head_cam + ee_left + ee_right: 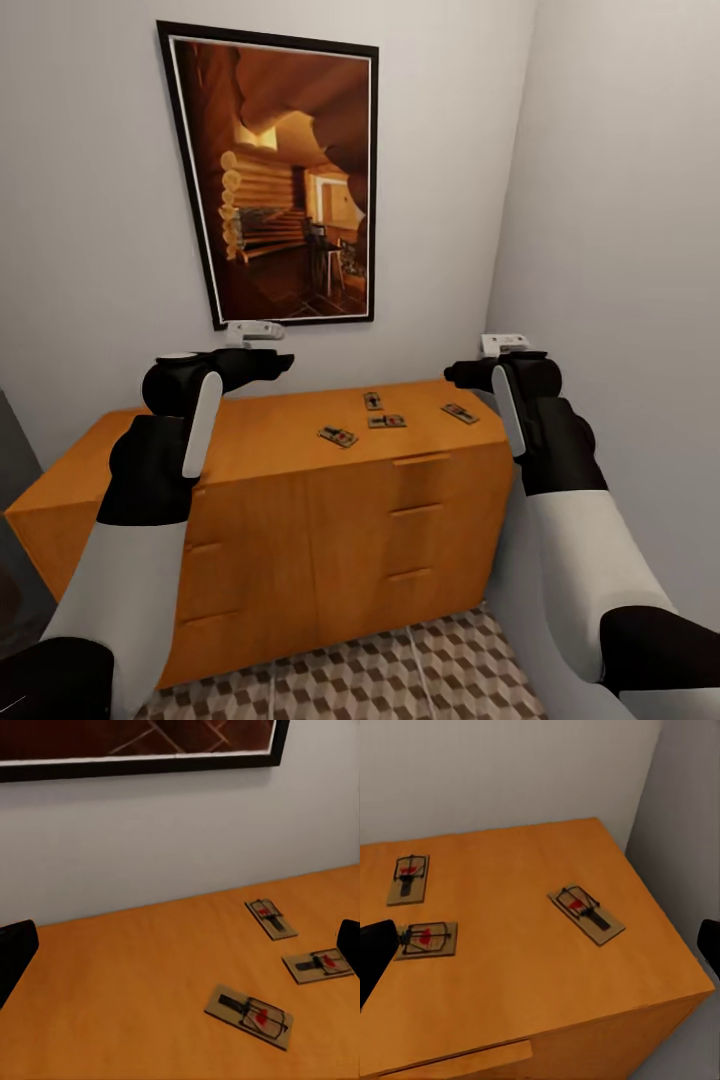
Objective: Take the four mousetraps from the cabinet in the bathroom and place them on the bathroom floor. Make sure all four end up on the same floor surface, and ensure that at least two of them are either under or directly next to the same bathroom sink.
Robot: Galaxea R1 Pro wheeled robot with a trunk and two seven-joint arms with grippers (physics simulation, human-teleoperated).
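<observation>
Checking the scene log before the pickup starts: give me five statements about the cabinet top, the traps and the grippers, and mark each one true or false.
1. All four mousetraps lie on the flat top of the cabinet. True.
2. The left gripper is holding a trap. False: it hovers above the cabinet top with nothing between its fingers.
3. A framed picture hangs on the wall behind the cabinet. True.
4. One trap already lies on the cube-patterned floor. False: the visible tiles hold no trap.
5. The trap nearest the cabinet's right end lies stacked on another. False: it lies alone, apart from the other three.
</observation>
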